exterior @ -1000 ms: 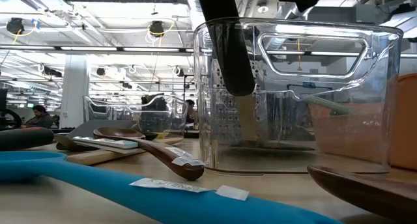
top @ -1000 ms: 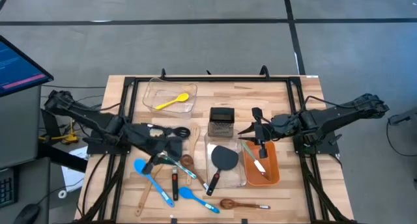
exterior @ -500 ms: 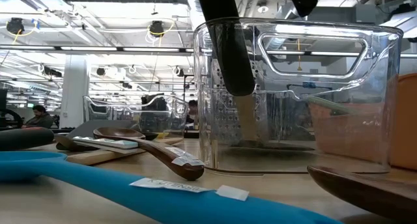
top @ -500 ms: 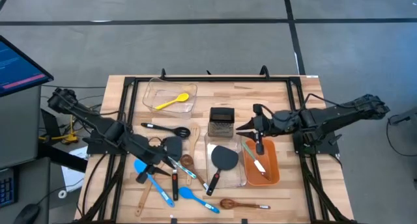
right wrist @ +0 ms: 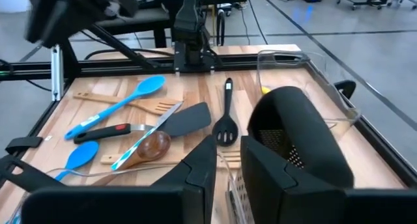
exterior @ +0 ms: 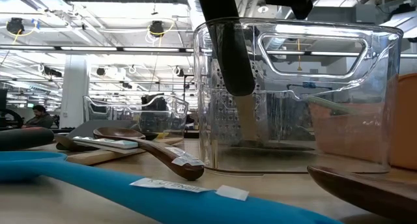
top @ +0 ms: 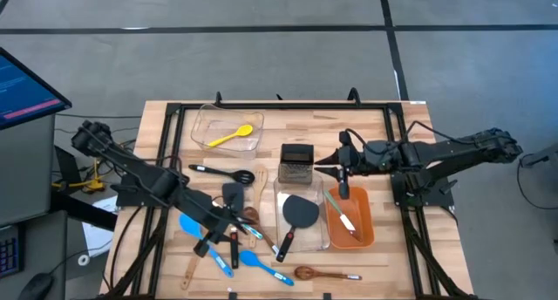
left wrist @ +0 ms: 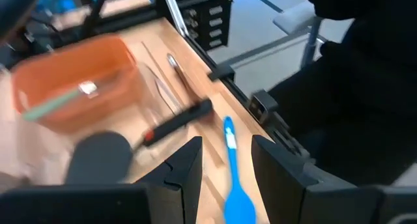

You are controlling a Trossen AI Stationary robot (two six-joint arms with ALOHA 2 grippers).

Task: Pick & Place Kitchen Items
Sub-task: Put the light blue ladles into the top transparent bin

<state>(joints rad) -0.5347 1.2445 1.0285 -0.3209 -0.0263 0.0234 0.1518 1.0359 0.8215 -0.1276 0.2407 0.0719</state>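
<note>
Several utensils lie in a loose pile at the table's near left: blue spoons [top: 205, 241], a wooden spoon [top: 248, 214], a red-and-black-handled tool [top: 234, 244] and a black turner [top: 234, 195]. My left gripper [top: 222, 233] hangs open over this pile, with a blue spoon [left wrist: 230, 178] showing below its fingers [left wrist: 227, 146]. My right gripper [top: 336, 169] is open and empty, raised between the steel grater [top: 297, 160] and the orange bin [top: 350, 217]. It also shows in its own wrist view [right wrist: 228, 152].
A clear bin [top: 301, 211] holds a black turner. The orange bin holds a green-and-white utensil [top: 344, 214]. A clear tray [top: 228, 127] at the far left holds a yellow spoon [top: 231, 136]. A black slotted spoon [top: 222, 172] and a wooden spoon [top: 316, 272] lie loose. Black rails frame the table.
My left gripper has gone toward the table's near edge and a little to the right, from beside the black turner to over the blue spoons. My right gripper has drifted slightly toward the far edge. No utensil has moved.
</note>
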